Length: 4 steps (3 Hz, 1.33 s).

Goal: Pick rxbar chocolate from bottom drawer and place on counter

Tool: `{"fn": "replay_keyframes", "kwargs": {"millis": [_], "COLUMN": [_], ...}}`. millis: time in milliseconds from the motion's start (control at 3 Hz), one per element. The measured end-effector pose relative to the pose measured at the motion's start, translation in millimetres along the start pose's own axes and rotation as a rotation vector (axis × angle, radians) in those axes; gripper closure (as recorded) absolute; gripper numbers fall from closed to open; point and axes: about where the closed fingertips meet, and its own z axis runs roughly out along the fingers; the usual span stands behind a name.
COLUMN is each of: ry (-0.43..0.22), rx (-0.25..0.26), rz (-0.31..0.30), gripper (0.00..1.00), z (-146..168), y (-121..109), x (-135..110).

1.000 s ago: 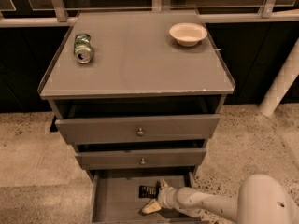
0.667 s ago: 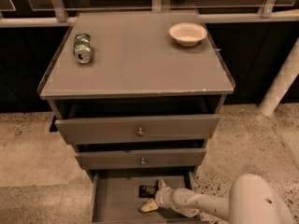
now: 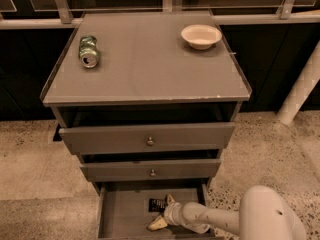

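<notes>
The bottom drawer [image 3: 125, 214] is pulled open below the two upper drawers. The rxbar chocolate [image 3: 157, 204], a small black wrapper with white lettering, lies flat on the drawer floor near its middle. My gripper [image 3: 163, 211] reaches into the drawer from the right on a white arm. Its pale fingers are spread, one tip just behind the bar's right end and the other lower, near the drawer's front. The fingers are open and hold nothing. The counter [image 3: 145, 59] is the flat grey cabinet top above.
A crushed green can [image 3: 89, 51] lies at the counter's back left. A white bowl [image 3: 201, 36] sits at its back right. The two upper drawers [image 3: 148, 140] with brass knobs stick out slightly above the bottom drawer. A white post [image 3: 300, 89] stands to the right.
My arm has shifted slightly left, deeper into the drawer, bringing the fingers closer to the bar. The bar has not moved.
</notes>
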Motion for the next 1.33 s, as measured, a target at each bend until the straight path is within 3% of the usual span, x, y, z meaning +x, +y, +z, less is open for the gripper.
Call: {"fn": "replay_keyframes", "kwargs": {"millis": [333, 667, 1333], "ry": [0.009, 0.009, 0.009], "rx": [-0.019, -0.019, -0.019], "rz": [0.008, 0.008, 0.008], "gripper": [0.00, 0.19, 0.65], "z": [5.4, 5.4, 5.4], "y": [6.4, 6.4, 6.5], "x": [4.7, 4.7, 4.7]}}
